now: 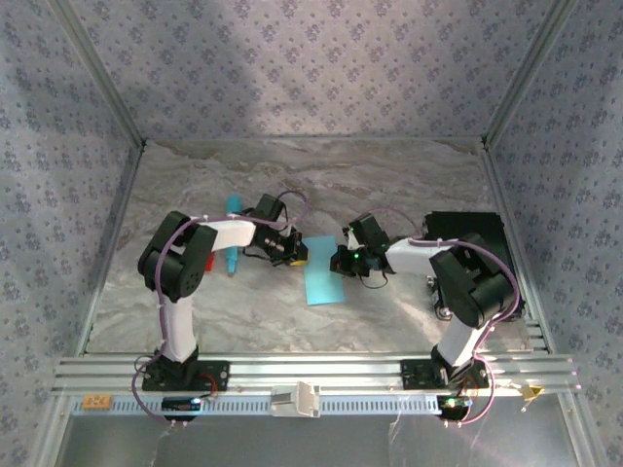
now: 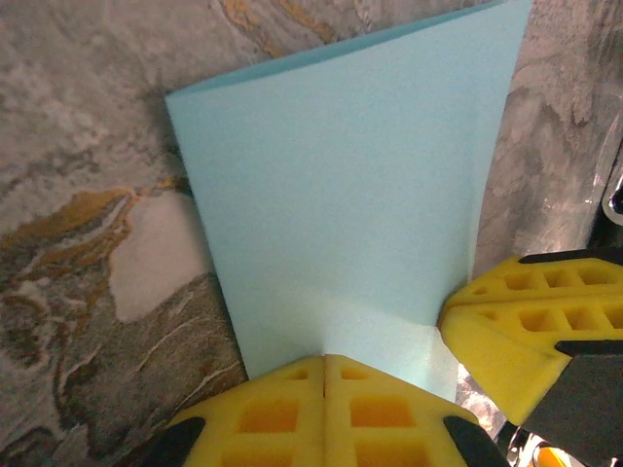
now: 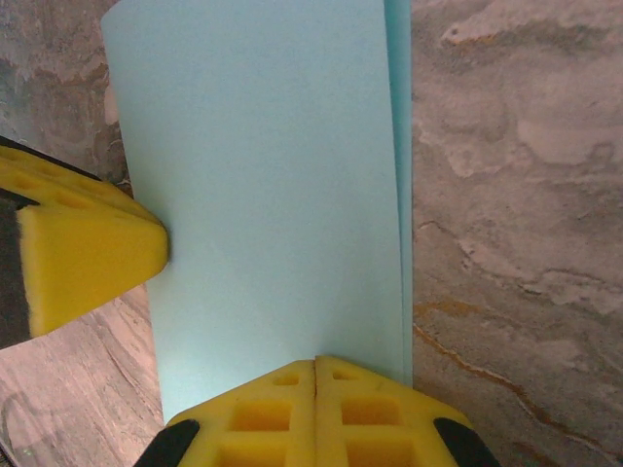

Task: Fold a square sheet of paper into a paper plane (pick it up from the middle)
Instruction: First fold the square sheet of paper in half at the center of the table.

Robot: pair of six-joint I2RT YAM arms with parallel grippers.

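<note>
The light cyan-blue sheet of paper (image 1: 322, 274) lies folded in half into a narrow rectangle at the table's middle. In the right wrist view, two layers show along the sheet's (image 3: 263, 185) right edge. My left gripper (image 1: 297, 251) is at its upper left side. In the left wrist view the yellow pads (image 2: 282, 409) are pressed together on the edge of the sheet (image 2: 350, 185). My right gripper (image 1: 343, 261) presses down on the upper right side, with its pads (image 3: 365, 409) shut together. Each wrist view also catches the other gripper's yellow pad (image 2: 531, 321) (image 3: 88, 248) against the paper.
A slim turquoise stick (image 1: 233, 233) lies left of the paper, partly under the left arm. A black box (image 1: 467, 238) sits at the right behind the right arm. Patterned walls enclose the marbled table (image 1: 321, 175), and a metal rail (image 1: 311, 370) runs along the near edge.
</note>
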